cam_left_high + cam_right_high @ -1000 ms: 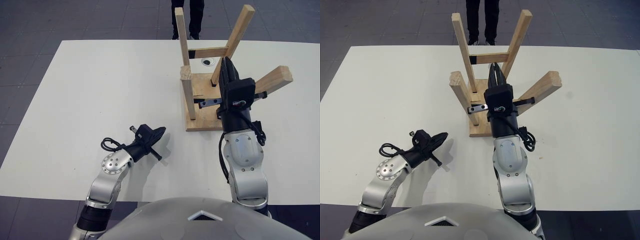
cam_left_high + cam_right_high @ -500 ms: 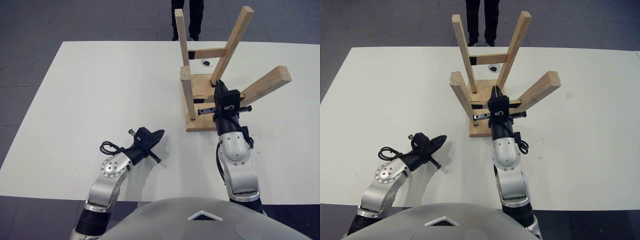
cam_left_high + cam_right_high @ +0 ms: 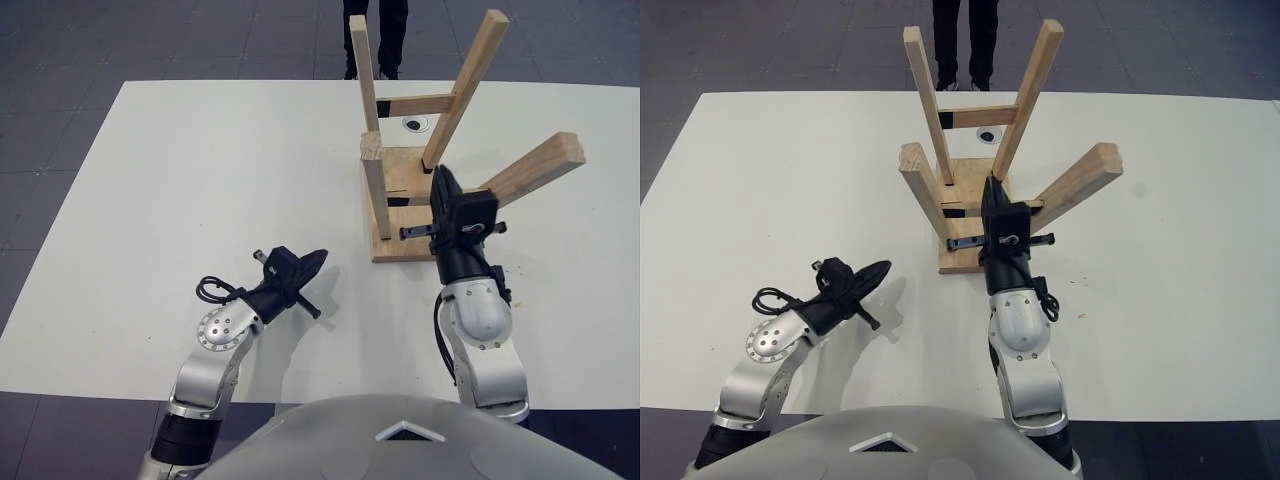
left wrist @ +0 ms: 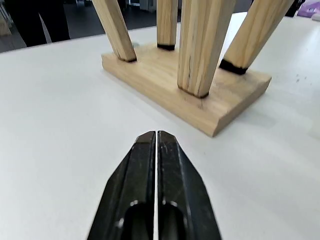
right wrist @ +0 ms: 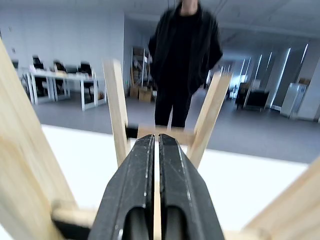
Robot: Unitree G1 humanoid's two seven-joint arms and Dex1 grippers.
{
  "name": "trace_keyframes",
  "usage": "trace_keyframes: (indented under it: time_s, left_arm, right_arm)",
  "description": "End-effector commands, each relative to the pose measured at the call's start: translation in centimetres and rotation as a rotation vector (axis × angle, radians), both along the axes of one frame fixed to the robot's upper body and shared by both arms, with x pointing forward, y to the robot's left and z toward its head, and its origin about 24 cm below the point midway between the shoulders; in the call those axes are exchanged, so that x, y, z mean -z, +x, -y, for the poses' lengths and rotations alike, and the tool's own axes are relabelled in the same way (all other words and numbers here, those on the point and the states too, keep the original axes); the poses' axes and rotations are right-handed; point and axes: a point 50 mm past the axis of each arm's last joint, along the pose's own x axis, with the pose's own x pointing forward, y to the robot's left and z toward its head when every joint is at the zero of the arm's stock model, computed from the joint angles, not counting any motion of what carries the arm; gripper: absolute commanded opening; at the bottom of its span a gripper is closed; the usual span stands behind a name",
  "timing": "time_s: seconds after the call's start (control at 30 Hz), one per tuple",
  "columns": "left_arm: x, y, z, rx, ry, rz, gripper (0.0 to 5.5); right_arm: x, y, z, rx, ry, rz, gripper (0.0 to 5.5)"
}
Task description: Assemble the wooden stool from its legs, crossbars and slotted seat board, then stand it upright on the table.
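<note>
The wooden stool stands upside down on the white table, its seat board (image 3: 404,166) flat and all its legs pointing up. A crossbar (image 3: 415,104) joins the two far legs. My right gripper (image 3: 438,178) is shut and empty, well above the board's near edge between the near left leg (image 3: 376,196) and the slanting near right leg (image 3: 530,168). In the right wrist view the gripper (image 5: 155,137) points at the far crossbar (image 5: 165,132). My left gripper (image 3: 321,255) is shut and empty, low over the table at the near left, pointing at the seat board (image 4: 200,97).
A small round hole (image 3: 413,125) lies in the table (image 3: 200,180) behind the stool. Open tabletop stretches left of the stool and around the left gripper. The table's near edge runs just behind both forearms.
My right gripper came down a little. The left gripper barely shifted. The stool has not moved.
</note>
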Motion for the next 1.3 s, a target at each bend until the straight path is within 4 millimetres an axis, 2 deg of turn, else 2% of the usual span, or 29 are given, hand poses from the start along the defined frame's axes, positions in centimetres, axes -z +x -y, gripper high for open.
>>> trace_keyframes:
  time_s: [0.03,0.13,0.23,0.33,0.5,0.6,0.73,0.9,1.0,1.17,1.3]
  left_arm:
    - [-4.6,0.0,-0.5,0.008,-0.109,0.218,0.1]
    - [-7.7,0.5,-1.5,-0.076,-0.209,0.326,0.1]
    - [-10.9,2.1,-2.4,-0.149,-0.308,0.384,0.1]
    - [-13.8,4.3,-1.6,-0.082,-0.372,0.381,0.1]
    - [-18.6,7.4,0.8,0.044,-0.495,0.343,0.1]
    - [-20.2,8.9,2.1,0.082,-0.583,0.299,0.1]
    - [-19.9,9.6,4.6,0.203,-0.533,0.208,0.1]
    - [-18.0,10.1,6.8,0.36,-0.449,0.02,0.1]
    - [-16.7,10.2,7.1,0.38,-0.377,-0.036,0.1]
    - [-16.8,10.3,7.8,0.41,-0.368,-0.036,0.1]
    - [-16.4,10.7,8.4,0.413,-0.354,-0.041,0.1]
  right_arm:
    - [-1.9,-0.5,0.4,0.003,0.015,0.1,0.13]
    - [-2.8,-0.7,0.9,0.025,0.007,0.143,0.13]
    - [-3.2,-0.9,1.7,0.054,-0.008,0.162,0.13]
    - [-3.7,-1.2,3.1,0.106,-0.027,0.172,0.13]
    - [-5.3,-1.5,7.8,0.279,-0.123,0.225,0.13]
    - [-5.1,-1.4,12.2,0.469,-0.193,0.163,0.13]
    - [-3.1,-0.6,17.1,0.644,-0.264,-0.019,0.13]
    - [1.5,0.6,19.5,0.669,-0.338,-0.312,0.13]
    - [3.6,1.5,18.8,0.572,-0.367,-0.416,0.13]
    - [8.1,3.1,16.4,0.394,-0.417,-0.585,0.13]
    - [9.5,3.7,14.4,0.283,-0.428,-0.622,0.13]
